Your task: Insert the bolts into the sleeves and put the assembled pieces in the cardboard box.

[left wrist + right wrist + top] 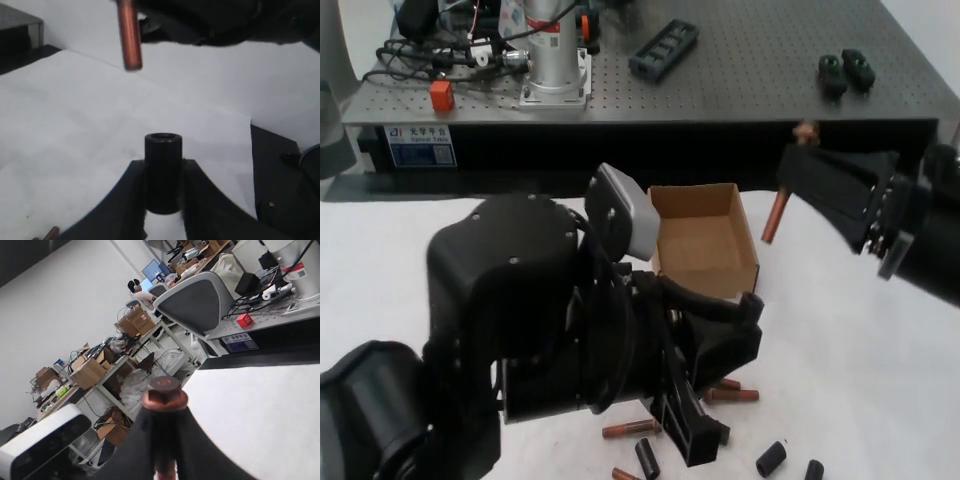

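Observation:
My left gripper (163, 192) is shut on a black sleeve (163, 172), held upright with its open bore facing up. Above and ahead of it hangs a copper bolt (129, 35), shank pointing down, apart from the sleeve. That bolt (775, 216) is held by my right gripper (790, 195), raised at the right of the cardboard box (705, 245). From the right wrist, the bolt's hex head (163, 393) sits above the shut fingers (132, 440). Loose copper bolts (732, 393) and black sleeves (771, 458) lie on the white cloth near the front.
The left arm's bulky black body (550, 330) covers the front left of the cloth. A perforated metal bench (740, 70) with a black tray (663, 47), a red block (441, 95) and cables stands behind the box.

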Tool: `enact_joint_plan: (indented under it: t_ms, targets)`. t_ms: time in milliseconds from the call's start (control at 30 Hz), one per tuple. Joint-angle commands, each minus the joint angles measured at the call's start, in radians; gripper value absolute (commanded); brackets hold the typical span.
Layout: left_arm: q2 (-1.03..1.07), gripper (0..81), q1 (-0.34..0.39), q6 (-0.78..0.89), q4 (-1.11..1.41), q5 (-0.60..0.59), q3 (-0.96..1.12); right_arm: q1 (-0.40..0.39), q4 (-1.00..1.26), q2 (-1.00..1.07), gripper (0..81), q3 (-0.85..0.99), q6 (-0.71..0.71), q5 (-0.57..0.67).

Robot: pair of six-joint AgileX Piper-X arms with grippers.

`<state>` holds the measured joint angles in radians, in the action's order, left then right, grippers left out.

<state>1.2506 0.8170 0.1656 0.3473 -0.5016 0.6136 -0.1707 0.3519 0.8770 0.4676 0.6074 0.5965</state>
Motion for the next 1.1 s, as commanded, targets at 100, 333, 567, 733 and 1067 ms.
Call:
enact_joint_plan:
  t_ms: [100, 333, 567, 733, 1067]
  targets:
    - [-0.017, 0.7, 0.000, 0.041, 0.052, 0.003, -0.003, -0.059, -0.048, -0.001, 2.7, 0.001, -0.025, -0.003]
    - [-0.017, 0.7, 0.000, 0.066, 0.052, 0.005, -0.003, -0.080, -0.126, -0.001, 2.7, 0.001, -0.073, -0.003]
    - [-0.017, 0.7, 0.000, 0.074, 0.052, 0.062, -0.003, -0.080, -0.129, -0.001, 2.7, 0.001, -0.093, -0.003]
    - [-0.017, 0.7, 0.000, 0.082, 0.052, 0.069, -0.003, -0.080, -0.125, -0.003, 2.7, 0.001, -0.093, -0.001]
    - [-0.017, 0.7, 0.000, 0.082, 0.052, 0.072, -0.003, -0.080, -0.164, -0.003, 2.7, 0.001, -0.093, 0.057]
